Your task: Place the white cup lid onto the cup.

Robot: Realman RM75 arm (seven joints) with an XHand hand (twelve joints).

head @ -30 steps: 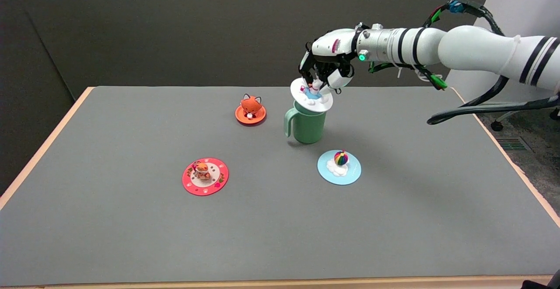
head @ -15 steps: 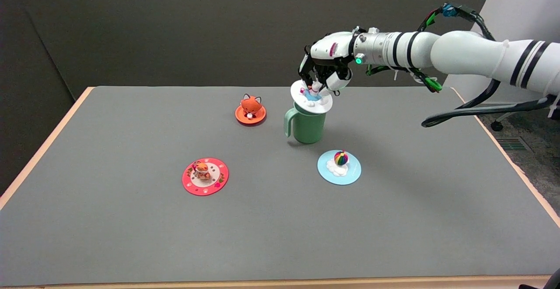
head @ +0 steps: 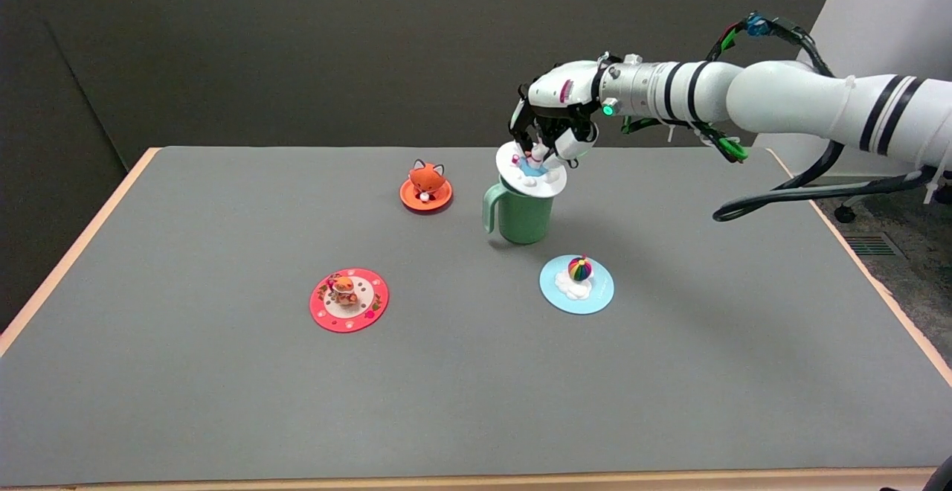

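An orange lid (head: pixel 425 193) topped with a fox figure lies on the grey surface (head: pixel 223 402) at about 11 o'clock. A red lid (head: pixel 349 300) with a small figure lies at 9 o'clock, and a blue lid (head: pixel 576 284) with a rainbow ball near the centre.

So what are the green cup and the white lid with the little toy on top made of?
The green cup looks like matte plastic or glazed ceramic: smooth, one even colour, little shine. The white lid looks like soft silicone or rubber: thin, flat, with a moulded figure. Neither can be told for sure.
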